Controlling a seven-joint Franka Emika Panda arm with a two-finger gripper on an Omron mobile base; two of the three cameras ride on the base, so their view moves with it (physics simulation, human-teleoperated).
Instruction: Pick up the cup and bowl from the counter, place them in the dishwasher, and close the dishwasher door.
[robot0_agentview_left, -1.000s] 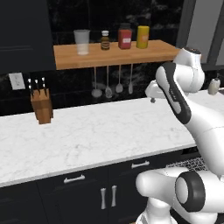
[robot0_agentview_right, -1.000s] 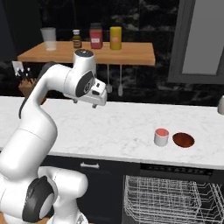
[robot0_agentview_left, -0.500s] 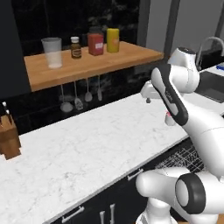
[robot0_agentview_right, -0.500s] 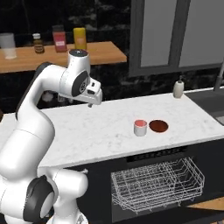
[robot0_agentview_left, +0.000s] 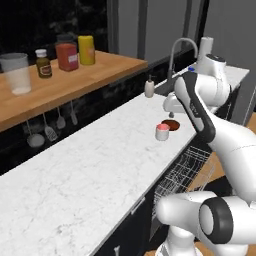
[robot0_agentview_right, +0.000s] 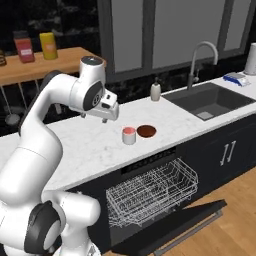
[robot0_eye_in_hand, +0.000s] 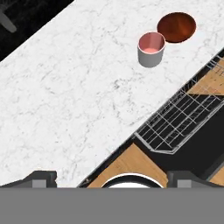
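the base has turned to the right, and the cup (robot0_agentview_right: 129, 135) and bowl (robot0_agentview_right: 146, 131), side by side, now sit just above the open dishwasher (robot0_agentview_right: 150, 195). the claw (robot0_agentview_right: 102, 118) hangs short of the cup; its opening cannot be told.

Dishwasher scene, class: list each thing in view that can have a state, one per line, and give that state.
dishwasher door: open, partly lowered, slanting outward.
wire rack: pulled out, empty.
cup: upright on the counter, not held.
bowl: right way up on the counter, beside the cup.
gripper: above the counter, holding nothing; open or shut cannot be told.
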